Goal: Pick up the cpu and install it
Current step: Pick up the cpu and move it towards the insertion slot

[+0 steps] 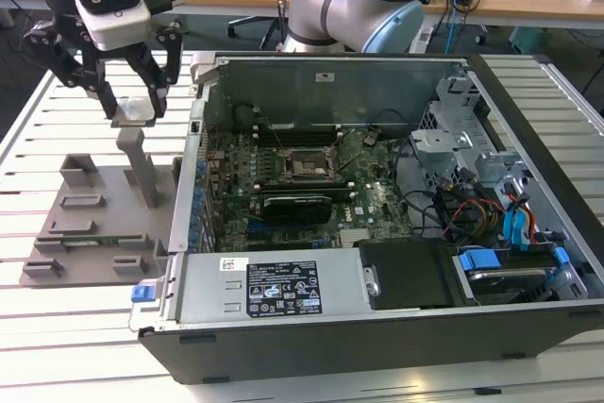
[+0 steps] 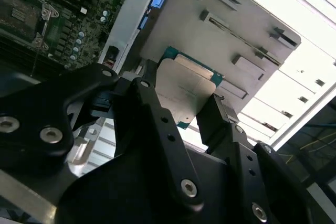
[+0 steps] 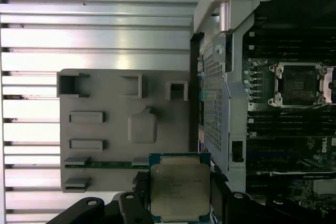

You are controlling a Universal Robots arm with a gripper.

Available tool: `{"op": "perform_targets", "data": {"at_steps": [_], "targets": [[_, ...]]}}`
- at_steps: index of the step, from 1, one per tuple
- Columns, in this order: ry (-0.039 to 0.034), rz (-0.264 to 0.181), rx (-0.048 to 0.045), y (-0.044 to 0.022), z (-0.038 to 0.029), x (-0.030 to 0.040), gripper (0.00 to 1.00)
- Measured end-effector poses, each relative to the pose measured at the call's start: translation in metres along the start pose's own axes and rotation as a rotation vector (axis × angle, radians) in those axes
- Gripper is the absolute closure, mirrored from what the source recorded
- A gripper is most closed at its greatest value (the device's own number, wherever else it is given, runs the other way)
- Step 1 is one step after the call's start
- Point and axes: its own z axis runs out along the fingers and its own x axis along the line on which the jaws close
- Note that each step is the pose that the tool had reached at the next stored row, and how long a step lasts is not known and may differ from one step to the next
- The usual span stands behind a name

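Currently the cpu [image 3: 178, 192], metal top up with a green rim, sits pinched by its edges between the fingers [image 1: 157, 82] of the gripper [image 1: 135, 109], above the grey tray [image 1: 94, 233] and its tall post. In the exterior view it hangs at ten o'clock from the open computer case [image 1: 528, 327]; the motherboard socket [image 1: 307, 165] is at the cpu's four o'clock. Slatted bench [image 1: 57, 346] beneath.

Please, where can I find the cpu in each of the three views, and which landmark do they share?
Exterior view: the cpu is in the pincer above the grey tray, toward the exterior view's left.
Second wrist view: the cpu is in front of the tray.
First wrist view: the cpu shows its silver top, over the tray's edge.
Shared landmark: the grey tray.
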Motion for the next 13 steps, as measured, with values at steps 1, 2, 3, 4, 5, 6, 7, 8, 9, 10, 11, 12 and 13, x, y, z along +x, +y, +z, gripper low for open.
{"op": "perform_targets", "data": {"at_steps": [1,2,3,4,5,6,7,8,9,10,11,12,13], "targets": [[-0.0001,0.0,-0.0001,0.0,0.0001,-0.0019,0.45],[0.0,0.0,0.0,-0.0001,0.0002,-0.0053,0.45],[0.0,0.0,-0.0001,-0.0001,0.0003,-0.0095,0.45],[-0.0001,0.0,-0.0001,-0.0001,0.0004,-0.0122,0.45],[0.0,0.0,0.0,-0.0001,0.0004,-0.0139,0.45],[0.0,0.0,-0.0001,-0.0001,0.0005,-0.0165,0.45],[0.0,0.0,-0.0001,-0.0002,0.0006,-0.0182,0.45],[0.0,0.0,0.0,-0.0002,0.0006,-0.0216,0.45],[0.0,0.0,0.0,-0.0002,0.0007,-0.0231,0.45],[-0.0001,0.0,-0.0001,-0.0002,0.0008,-0.0246,0.45],[-0.0001,0.0,-0.0002,-0.0002,0.0008,-0.0261,0.45],[0.0,0.0,-0.0001,-0.0002,0.0008,-0.0278,0.45],[-0.0001,0.0,-0.0001,-0.0003,0.001,-0.0322,0.45]]}}
